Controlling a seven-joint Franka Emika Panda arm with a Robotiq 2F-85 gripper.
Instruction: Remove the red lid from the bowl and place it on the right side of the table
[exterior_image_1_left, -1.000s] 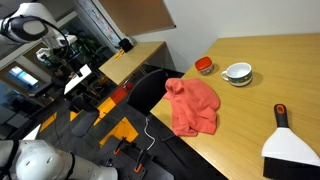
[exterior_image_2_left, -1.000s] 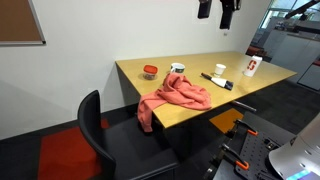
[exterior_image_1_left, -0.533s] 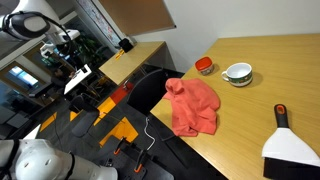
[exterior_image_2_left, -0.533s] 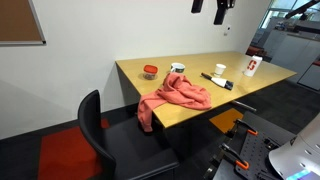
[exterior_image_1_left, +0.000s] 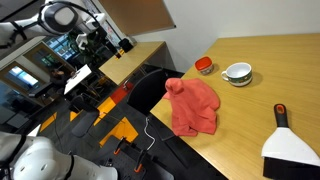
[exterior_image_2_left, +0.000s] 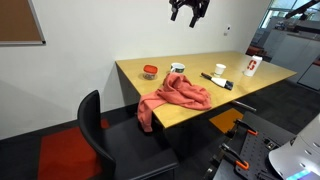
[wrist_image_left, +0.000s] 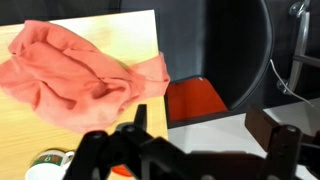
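The red lid (exterior_image_1_left: 204, 66) sits low on the wooden table (exterior_image_1_left: 270, 100), apparently on a small bowl, next to a white bowl (exterior_image_1_left: 238, 73). Both show in the other exterior view, the lid (exterior_image_2_left: 149, 72) near the table's far left corner and the white bowl (exterior_image_2_left: 177, 70) beside it. My gripper (exterior_image_2_left: 188, 10) hangs high above the table, far from the lid, and is also seen at the top left (exterior_image_1_left: 104, 38). In the wrist view its fingers (wrist_image_left: 205, 125) are spread and empty over the table's edge.
A crumpled red cloth (exterior_image_1_left: 193, 106) drapes over the table's edge (exterior_image_2_left: 176, 97) (wrist_image_left: 75, 75). A black office chair (exterior_image_2_left: 98, 125) stands beside it. A dustpan with a brush (exterior_image_1_left: 290, 145) and two cups (exterior_image_2_left: 252, 66) stand on the table.
The arm has swung sideways high above the table, leftward along the top of one exterior view and toward the table in the other. Nothing on the table has moved.
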